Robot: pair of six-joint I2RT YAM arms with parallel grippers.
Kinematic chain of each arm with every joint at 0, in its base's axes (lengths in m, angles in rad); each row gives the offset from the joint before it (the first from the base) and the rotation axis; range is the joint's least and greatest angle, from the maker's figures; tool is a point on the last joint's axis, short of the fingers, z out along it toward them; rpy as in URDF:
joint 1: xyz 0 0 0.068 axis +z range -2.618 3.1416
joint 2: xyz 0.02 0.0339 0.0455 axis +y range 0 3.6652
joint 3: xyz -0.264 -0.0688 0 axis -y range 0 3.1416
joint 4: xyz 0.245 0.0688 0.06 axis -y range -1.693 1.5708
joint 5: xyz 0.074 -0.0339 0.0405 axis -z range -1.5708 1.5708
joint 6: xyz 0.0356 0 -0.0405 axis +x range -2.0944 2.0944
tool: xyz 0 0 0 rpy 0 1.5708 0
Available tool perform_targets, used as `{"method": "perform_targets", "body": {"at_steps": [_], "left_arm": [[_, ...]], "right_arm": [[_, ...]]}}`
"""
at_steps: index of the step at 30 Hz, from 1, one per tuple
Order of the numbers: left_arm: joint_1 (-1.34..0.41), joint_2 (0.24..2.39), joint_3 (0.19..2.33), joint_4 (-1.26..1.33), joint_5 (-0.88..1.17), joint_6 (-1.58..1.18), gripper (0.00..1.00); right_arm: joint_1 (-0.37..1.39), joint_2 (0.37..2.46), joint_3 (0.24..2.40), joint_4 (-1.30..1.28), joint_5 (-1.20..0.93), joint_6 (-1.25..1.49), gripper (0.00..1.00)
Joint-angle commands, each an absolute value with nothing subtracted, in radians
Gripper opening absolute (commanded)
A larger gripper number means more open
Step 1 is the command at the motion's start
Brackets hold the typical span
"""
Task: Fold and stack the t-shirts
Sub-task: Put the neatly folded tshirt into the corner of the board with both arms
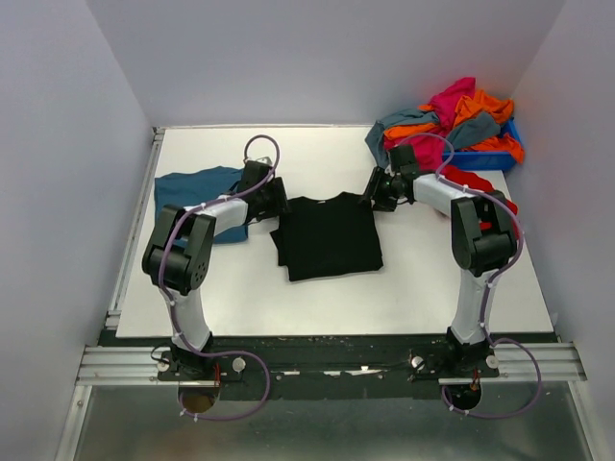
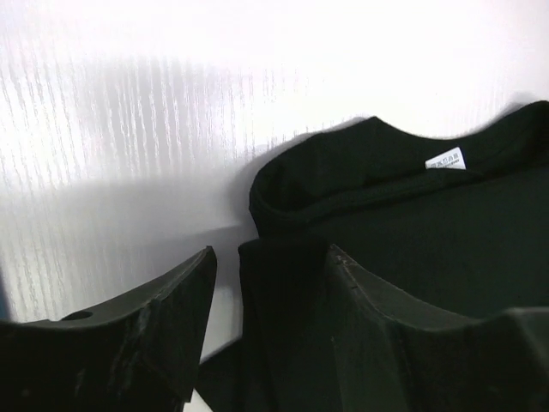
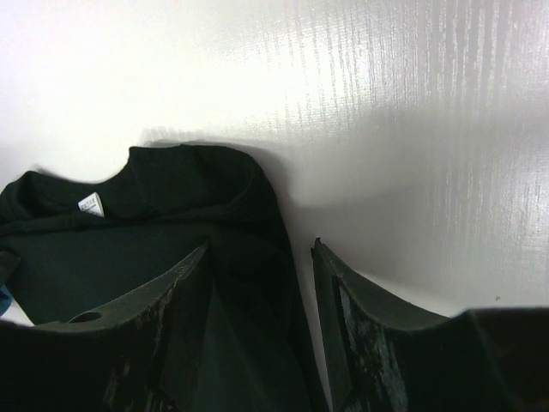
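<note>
A black t-shirt (image 1: 327,235) lies partly folded in the middle of the white table (image 1: 432,279), neck toward the back, its white neck label (image 2: 445,160) showing. My left gripper (image 1: 279,204) sits low at the shirt's back-left corner. In the left wrist view that gripper (image 2: 270,253) is open, with the black cloth's edge between its fingers. My right gripper (image 1: 373,199) sits at the back-right corner. In the right wrist view it (image 3: 261,245) is open too, straddling the shirt's side edge (image 3: 129,249). A teal-blue t-shirt (image 1: 197,192) lies folded at the left.
A heap of magenta, orange and grey-blue t-shirts (image 1: 452,120) fills a small blue bin (image 1: 490,158) at the back right corner. A red t-shirt (image 1: 476,182) spills out beside the right arm. White walls close in the table on three sides.
</note>
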State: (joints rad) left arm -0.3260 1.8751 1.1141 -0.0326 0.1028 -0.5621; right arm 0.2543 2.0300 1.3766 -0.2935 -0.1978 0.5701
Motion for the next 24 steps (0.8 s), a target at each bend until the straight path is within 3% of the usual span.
{"method": "perform_targets", "body": {"at_steps": [1, 9, 13, 19, 24], "left_arm": [[-0.311, 1.922, 1.154, -0.041, 0.135, -0.548, 0.61], [-0.311, 1.989, 1.155, 0.047, 0.216, -0.598, 0.58], [-0.311, 2.023, 1.17, 0.075, 0.241, -0.623, 0.56], [-0.313, 2.06, 1.186, 0.112, 0.275, -0.66, 0.46], [-0.313, 2.068, 1.183, 0.156, 0.284, -0.681, 0.3]], "right_arm": [[0.252, 2.072, 1.405, -0.33, -0.161, 0.557, 0.57], [0.278, 2.097, 1.44, -0.367, -0.123, 0.555, 0.55], [0.284, 2.131, 1.48, -0.408, -0.117, 0.557, 0.49], [0.296, 2.135, 1.489, -0.413, -0.118, 0.558, 0.49], [0.316, 2.14, 1.5, -0.405, -0.129, 0.558, 0.47]]}}
